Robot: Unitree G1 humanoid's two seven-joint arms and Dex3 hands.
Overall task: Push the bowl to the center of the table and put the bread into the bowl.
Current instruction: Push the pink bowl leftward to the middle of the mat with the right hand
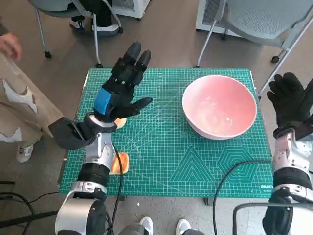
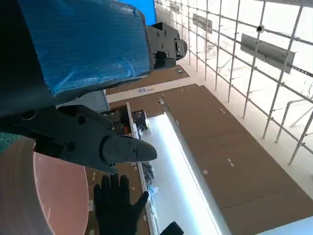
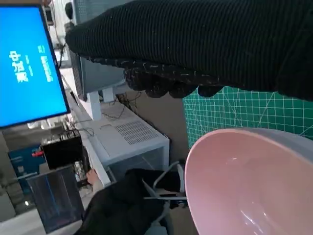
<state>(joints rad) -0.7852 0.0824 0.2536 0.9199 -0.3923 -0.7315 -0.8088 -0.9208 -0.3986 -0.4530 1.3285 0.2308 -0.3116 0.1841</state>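
One pink bowl (image 1: pixel 219 106), glossy, round, deep and empty, standing upright on the right half of the green cutting mat (image 1: pixel 166 156) that covers the worktop, nearer the far edge than the near one. In the right wrist view, same bowl (image 3: pixel 249 181) close under the glove, its rim pale. Two pieces of bread visible: one orange-brown slice (image 1: pixel 120 163) flat on the mat near the front-left corner, partly hidden by the left forearm; another bit (image 1: pixel 120 123) peeking out just under the left hand. That piece is not touched.

Left hand (image 1: pixel 122 87) raised over the mat's left half, blue tape on its back, fingers (image 1: pixel 136 55) stretched out and apart, thumb out to the side, nothing gripped. Right hand (image 1: pixel 292 100) beyond the worktop's right edge, just beside the bowl, fingers spread upward, holding nothing, apart from the rim.
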